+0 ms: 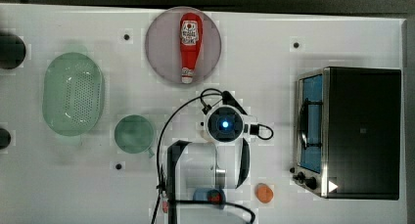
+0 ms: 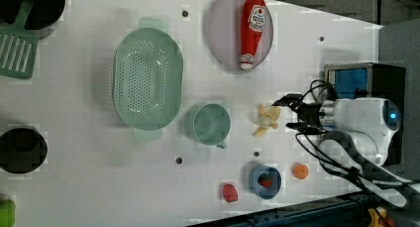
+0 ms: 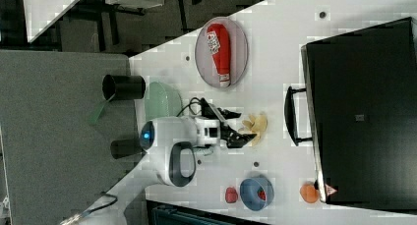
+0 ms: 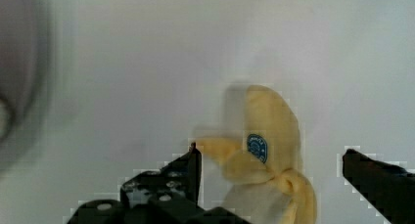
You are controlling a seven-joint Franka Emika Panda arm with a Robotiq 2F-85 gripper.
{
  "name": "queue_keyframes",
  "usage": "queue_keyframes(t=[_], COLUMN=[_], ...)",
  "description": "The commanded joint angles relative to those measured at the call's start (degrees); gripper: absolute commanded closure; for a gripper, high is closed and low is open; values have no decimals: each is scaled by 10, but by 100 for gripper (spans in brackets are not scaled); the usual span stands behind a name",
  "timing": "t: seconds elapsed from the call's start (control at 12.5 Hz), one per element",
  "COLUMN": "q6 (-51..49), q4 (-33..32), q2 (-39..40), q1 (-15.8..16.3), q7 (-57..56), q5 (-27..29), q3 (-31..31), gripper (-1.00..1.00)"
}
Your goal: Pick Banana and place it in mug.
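The pale yellow banana lies on the white table with its peel flaps splayed, to the right of the mug in the left view. The mug is a round green cup, standing upright and apart from the banana. My gripper hangs just over the banana, open. In the wrist view the banana sits between the two black fingers, which stand wide apart and do not touch it. The right view shows the gripper above the banana. In the top view my wrist covers the banana, right of the mug.
A light-green strainer lies beyond the mug. A ketchup bottle rests on a grey plate. A black toaster oven stands at the top view's right. A blue cup, a red fruit and an orange lump sit near the front edge.
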Motion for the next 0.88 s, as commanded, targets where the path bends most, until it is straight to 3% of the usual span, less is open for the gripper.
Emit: queue_keyframes(t=[0.08,0.24,0.72,0.88], q6=[50,61,71,72], q4=[-17,-17,-15,-14], q2=[14,33,37,31], q1=[3,3,2,1], q7=[-5,-5,-5,-5], q5=[0,0,0,0], q3=[5,6,8,7], gripper=[-100,-92,50,53])
